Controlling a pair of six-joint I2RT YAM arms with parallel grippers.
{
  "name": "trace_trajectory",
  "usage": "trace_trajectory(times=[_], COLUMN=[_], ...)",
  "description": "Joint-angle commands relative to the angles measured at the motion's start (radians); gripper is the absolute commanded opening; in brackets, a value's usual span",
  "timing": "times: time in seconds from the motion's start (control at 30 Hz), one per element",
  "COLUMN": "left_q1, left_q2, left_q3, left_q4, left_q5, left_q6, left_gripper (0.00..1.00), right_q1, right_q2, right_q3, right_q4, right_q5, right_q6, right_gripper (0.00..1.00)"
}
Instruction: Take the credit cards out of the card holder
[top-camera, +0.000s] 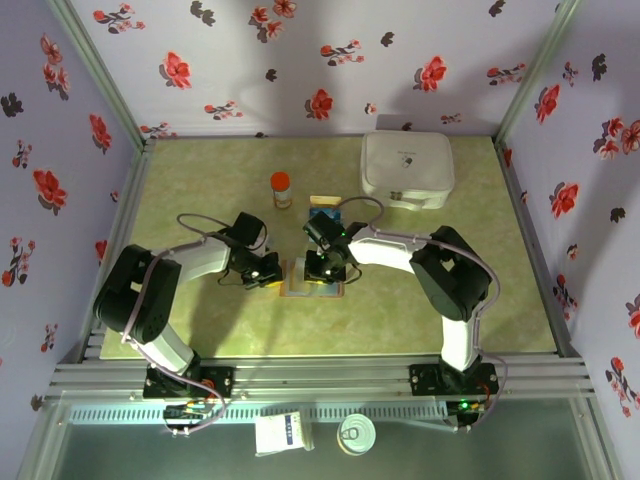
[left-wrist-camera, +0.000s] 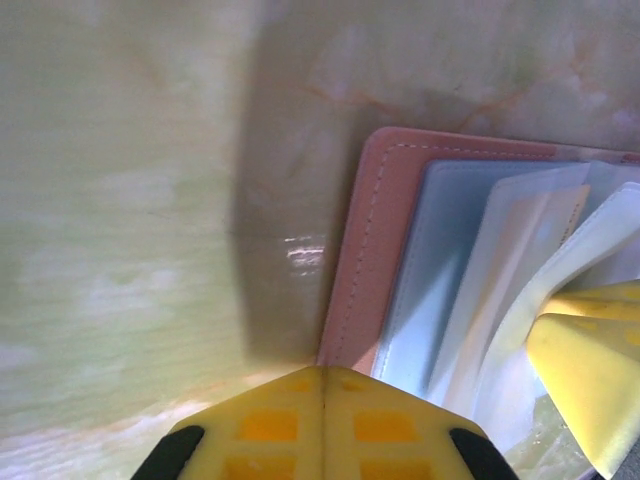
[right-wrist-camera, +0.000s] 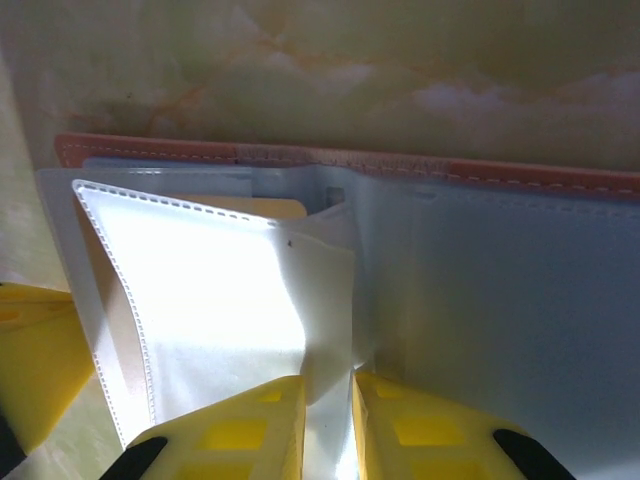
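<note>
Closest in, my right end effector (right-wrist-camera: 328, 385) nips the clear sleeve (right-wrist-camera: 220, 290) of the card holder (right-wrist-camera: 480, 280), which lies open on the worktop (top-camera: 400, 320). My left end effector (left-wrist-camera: 323, 380), shut and empty, seems to press its edge. Pulling the sleeve rather than the tan-yellow card (right-wrist-camera: 270, 207) tucked behind it could lift the whole holder. Farther back, an orange-capped bottle (top-camera: 281, 188) and a white case (top-camera: 407, 168) stand well apart, blocking nothing.
</note>
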Motion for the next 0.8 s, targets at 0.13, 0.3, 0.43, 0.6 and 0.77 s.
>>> trace_trajectory(times=[0.13,0.3,0.43,0.6,0.77], left_q1=[-0.002,-0.035,-0.045,-0.068,-0.077], left_q2=[-0.094,-0.086,-0.048,0.016,0.065], left_q3=[0.035,0.063,0.078,0.118,0.135], left_q4=[0.006,0.028,0.056,0.071,0.076], left_q5=[0.037,0.042,0.048,0.054,0.055], left_q6=[-0.068,-0.098,-0.113,-0.118,-0.117], left_gripper=[0.14,0.21,0.23,0.29,0.29], right_q1=[-0.014,-0.013,-0.016,-0.024,-0.029], right_q2=[-0.033,-0.036,-0.044,-0.058,-0.069], right_q3=[-0.04,-0.051,-0.071,-0.092,-0.109], right_q4=[0.005,0.026,0.048,0.068,0.086], right_q5=[-0.005,-0.015,-0.021,-0.028,-0.039], right_q6=[-0.003,0.0,0.005,0.005,0.008], right_gripper=[0.21,0.21,0.21,0.2,0.21])
